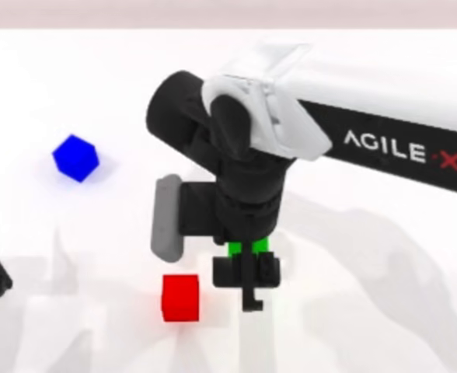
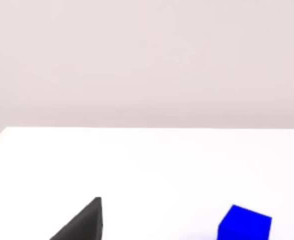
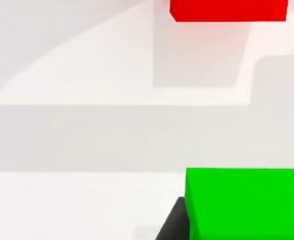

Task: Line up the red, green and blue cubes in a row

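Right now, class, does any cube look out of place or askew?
The blue cube sits far off at the table's left, turned askew, away from the red cube and the green cube under the right gripper.

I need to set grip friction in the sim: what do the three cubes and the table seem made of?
Red cube, green cube and blue cube: flat, even colour with no grain or shine, probably matte plastic, though a rendering leaves that open. Table: plain white, smooth, matte; it takes soft shadows and shows no reflections.
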### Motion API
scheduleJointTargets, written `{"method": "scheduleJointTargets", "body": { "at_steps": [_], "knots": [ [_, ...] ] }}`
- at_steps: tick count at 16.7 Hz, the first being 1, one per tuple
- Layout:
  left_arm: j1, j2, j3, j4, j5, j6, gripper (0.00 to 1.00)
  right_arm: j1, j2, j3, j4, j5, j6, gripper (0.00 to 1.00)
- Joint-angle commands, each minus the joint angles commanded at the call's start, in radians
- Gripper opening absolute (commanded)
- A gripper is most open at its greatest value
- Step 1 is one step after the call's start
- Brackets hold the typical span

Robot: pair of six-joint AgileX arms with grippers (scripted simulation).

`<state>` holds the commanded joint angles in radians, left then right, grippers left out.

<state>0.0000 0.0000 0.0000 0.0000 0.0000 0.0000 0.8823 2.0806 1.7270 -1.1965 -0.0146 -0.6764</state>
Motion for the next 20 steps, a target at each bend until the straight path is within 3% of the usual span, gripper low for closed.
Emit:
{"method": "scheduleJointTargets", "body": {
  "at_steps": [8, 12, 20],
  "knots": [
    [0.0, 0.0, 0.0, 0.0, 0.0, 0.0, 1.0, 0.004, 0.052, -0.179, 0.238, 0.001, -0.001, 0.0],
    [0.0, 0.0, 0.0, 0.0, 0.0, 0.0, 1.0, 0.004, 0.056, -0.19, 0.249, 0.001, -0.002, 0.0],
    [0.0, 0.0, 0.0, 0.0, 0.0, 0.0, 1.0, 0.004, 0.056, -0.19, 0.249, 0.001, -0.002, 0.6]
  ]
}}
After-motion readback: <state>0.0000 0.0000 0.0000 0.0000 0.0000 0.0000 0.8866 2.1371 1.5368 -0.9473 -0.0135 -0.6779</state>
